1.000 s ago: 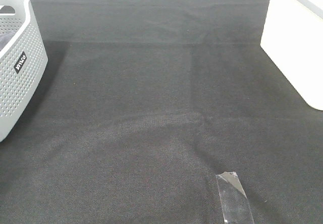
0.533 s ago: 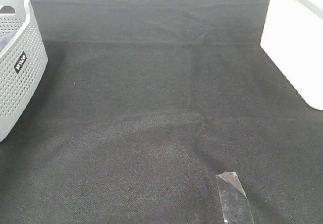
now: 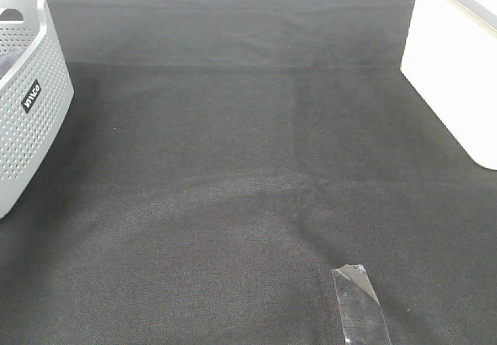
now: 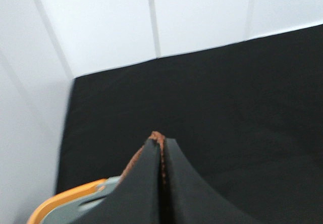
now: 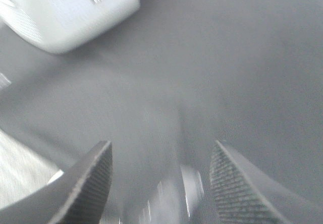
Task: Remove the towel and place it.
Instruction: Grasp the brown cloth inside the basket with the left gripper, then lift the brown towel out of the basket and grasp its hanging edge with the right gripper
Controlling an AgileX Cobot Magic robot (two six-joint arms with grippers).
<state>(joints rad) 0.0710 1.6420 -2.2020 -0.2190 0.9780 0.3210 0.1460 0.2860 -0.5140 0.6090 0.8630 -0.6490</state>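
Between the tips of the left claw (image 4: 162,142) we see only a stitched edge of the towel (image 4: 158,135) pinched, a thin hold we judge may slip under the cloth's weight; right claw (image 5: 161,148) spread, empty.

A lab-style robot test bench: the surface (image 3: 248,166) is draped in black cloth, plain white panels (image 4: 101,22) wall it in, and a tape strip (image 3: 359,306) lies at five o'clock.
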